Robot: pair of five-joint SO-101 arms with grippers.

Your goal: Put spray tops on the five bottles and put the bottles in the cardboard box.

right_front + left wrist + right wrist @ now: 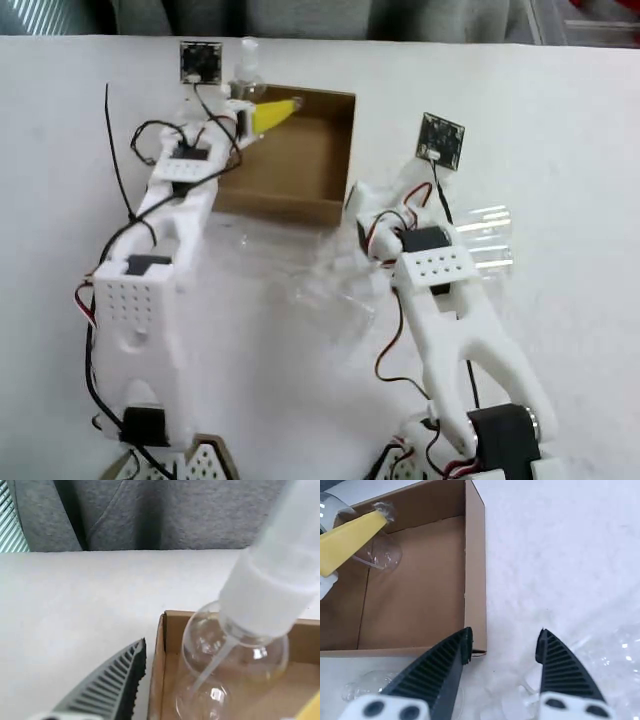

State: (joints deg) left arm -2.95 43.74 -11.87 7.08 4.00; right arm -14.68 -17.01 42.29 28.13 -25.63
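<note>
**Two arms over a white counter (560, 120).** You are looking down at a cardboard box (300, 165) lying open at the far middle of the counter, between the arms.

**Left arm.** The left tool (243, 112) is hanging over the far-left corner of the box; its grey finger (112, 687) and yellow finger (350, 540) are standing apart, one on each side of a round clear bottle (235, 650); in the left wrist view you are seeing a gap between the grey finger and the glass. The bottle is wearing a white spray top (270, 587) and is sitting inside that far-left corner; you cannot tell whether it is resting on the box floor.

**Right arm.** The right tool (505, 632) is hovering over the counter just beside the near-right corner of the box; its black fingers (440, 665) are spreading apart, with bare counter showing between them.

**Loose stock.** Other clear bottles (330, 285) are lying on the counter just near of the box, between the two arms; more clear pieces (485, 240) are lying to the right of the right arm; you cannot tell their number through the glare.
</note>
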